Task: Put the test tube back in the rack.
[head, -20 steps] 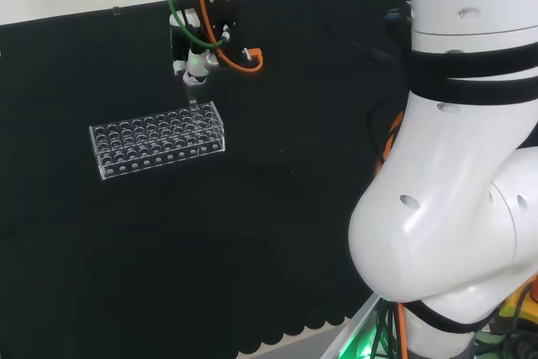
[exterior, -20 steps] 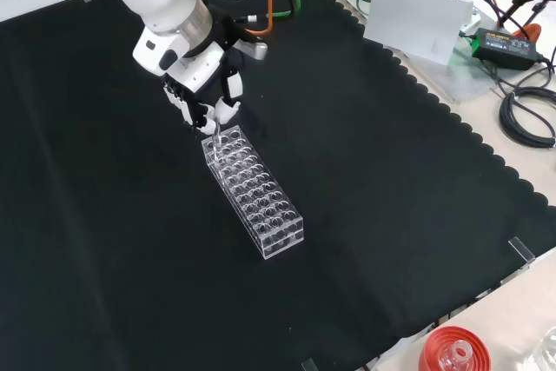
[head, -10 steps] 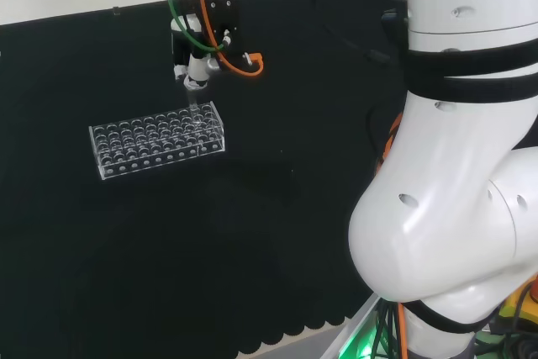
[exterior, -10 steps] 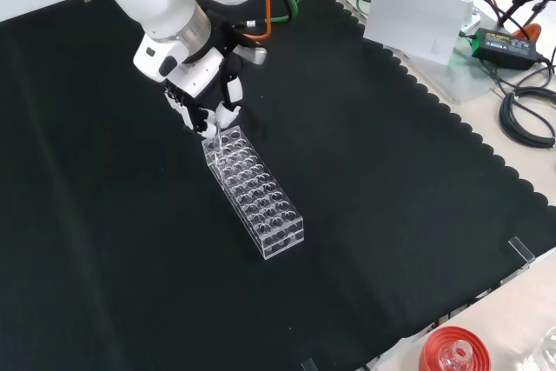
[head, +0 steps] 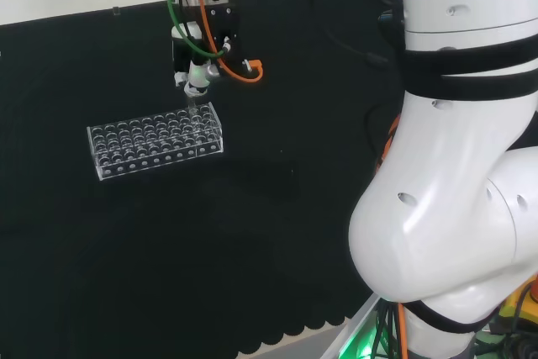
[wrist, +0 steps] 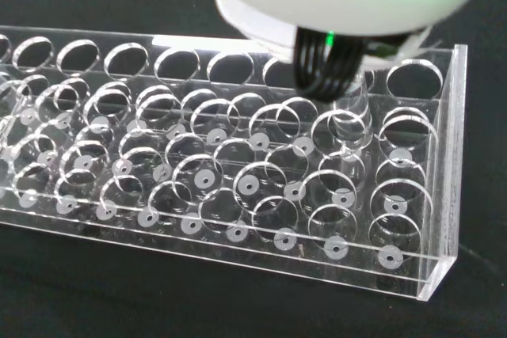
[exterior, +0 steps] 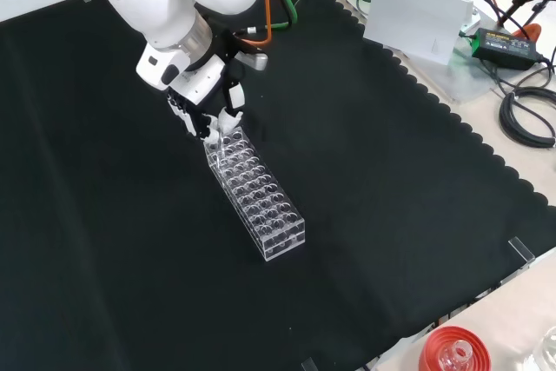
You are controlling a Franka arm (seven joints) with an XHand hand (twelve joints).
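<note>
Glass tube: upright, entering a hole at rack's end, 12 o'clock in front view.
Hand: pinching tube top, keeping it vertical for insertion.
Rack: clear plastic, otherwise unfilled.

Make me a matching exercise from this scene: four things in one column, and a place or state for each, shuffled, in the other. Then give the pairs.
Things:
1. test tube
2. rack
3. hand
4. red ribbed ring

Places or states:
A. at the bottom edge of the front view, off the black cloth
B. clear, lying on the black cloth, with rows of holes
C. above the rack's end nearest the arm
D. upright, lower end entering a hole near the rack's end

Pairs: 1-D, 2-B, 3-C, 4-A
</note>
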